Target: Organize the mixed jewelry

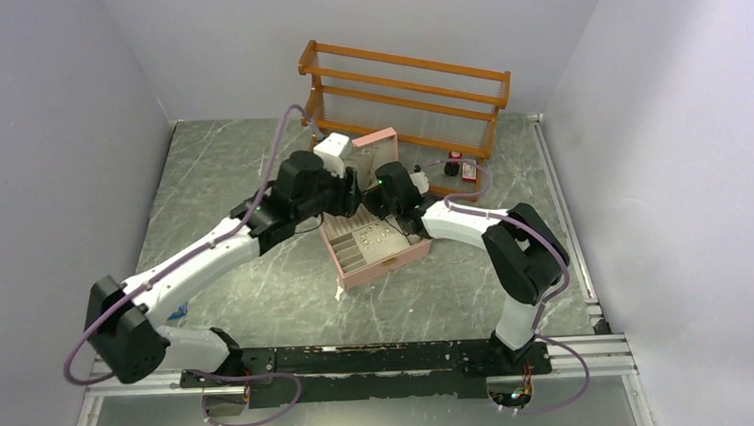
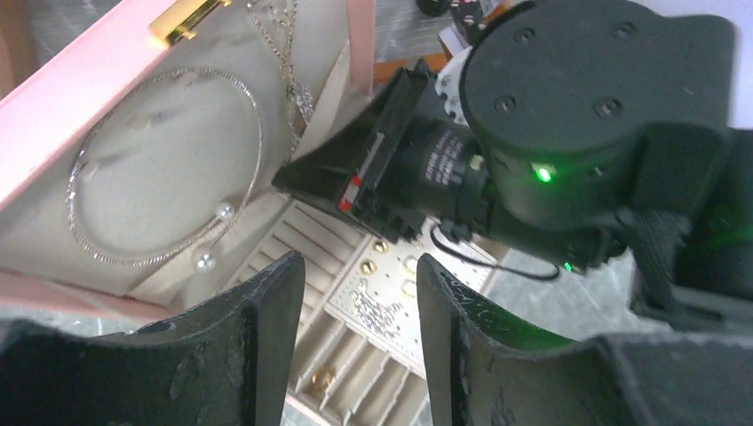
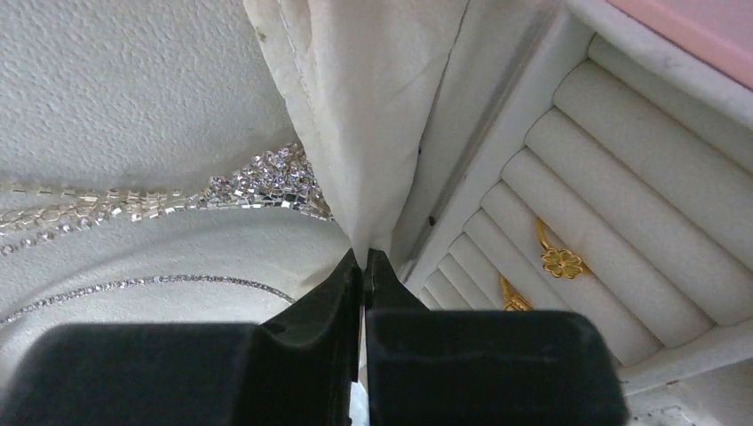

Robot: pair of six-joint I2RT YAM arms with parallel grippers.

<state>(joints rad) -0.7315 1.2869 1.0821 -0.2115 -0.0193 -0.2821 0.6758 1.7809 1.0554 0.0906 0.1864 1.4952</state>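
The pink box (image 1: 391, 262) lies open at mid-table with its lid (image 1: 378, 143) raised. My left gripper (image 2: 360, 275) is open and empty, hovering over the tray; it also shows in the top view (image 1: 354, 193). Below it are a gold ring (image 2: 321, 380) in a slot and small gold studs (image 2: 380, 268) on a card. A silvery loop with pearl ends (image 2: 164, 169) rests in the lid lining. My right gripper (image 3: 364, 257) is shut on a cream fabric flap (image 3: 373, 124) of the lid pocket. A sparkling silvery chain (image 3: 266, 182) lies beside it. Gold rings (image 3: 559, 260) sit in the ring rolls.
A wooden rack (image 1: 407, 89) stands at the back behind the box. Small red-and-black bottles (image 1: 459, 165) sit to the right of the lid. A small blue object (image 1: 180, 313) lies by the left arm. The right arm's wrist (image 2: 577, 133) crowds close to my left gripper.
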